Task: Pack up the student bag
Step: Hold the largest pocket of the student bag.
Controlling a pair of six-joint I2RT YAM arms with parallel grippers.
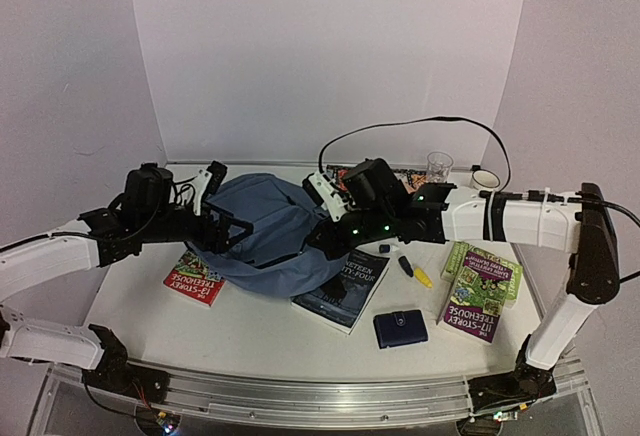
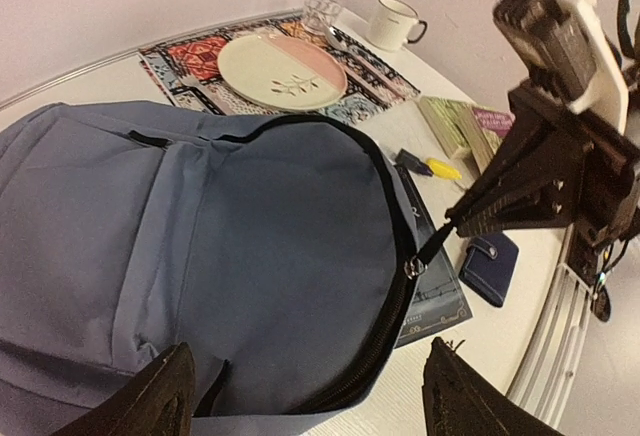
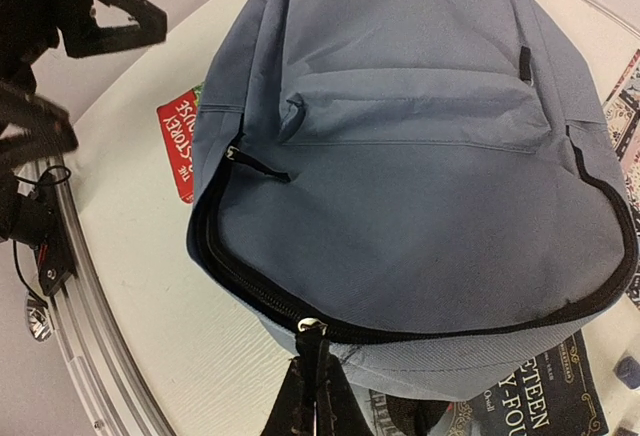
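i am looking at the student bag (image 1: 262, 231) lying flat in the middle of the table (image 1: 250, 341), front panel up, and i am judging that the packing is hardly begun. the right gripper (image 3: 310, 391) is pinching fully shut on the black zip pull (image 3: 312, 334) at the bag's right-hand edge, so i am reading this as the step of working the zip open. the left gripper (image 2: 305, 401) is hanging over the bag's left side with its jaws spread wide and nothing between them; it is gripping nothing, though the fabric is lying close beneath it. i cannot tell how much of the zip is undone, and the mouth is not gaping, so i am seeing nothing inside the bag. everything that looks meant for packing is sitting outside: a red book (image 1: 195, 278) is poking out from under the bag's left edge, a dark book (image 1: 345, 294) is lying partly under its near edge, a navy wallet (image 1: 400, 328) is resting just beside that book, two markers (image 1: 415, 271) are lying near it, and green and purple books (image 1: 482, 281) are stacked well apart to the right. what i am counting as left: opening the mouth, loading each item, and zipping up.
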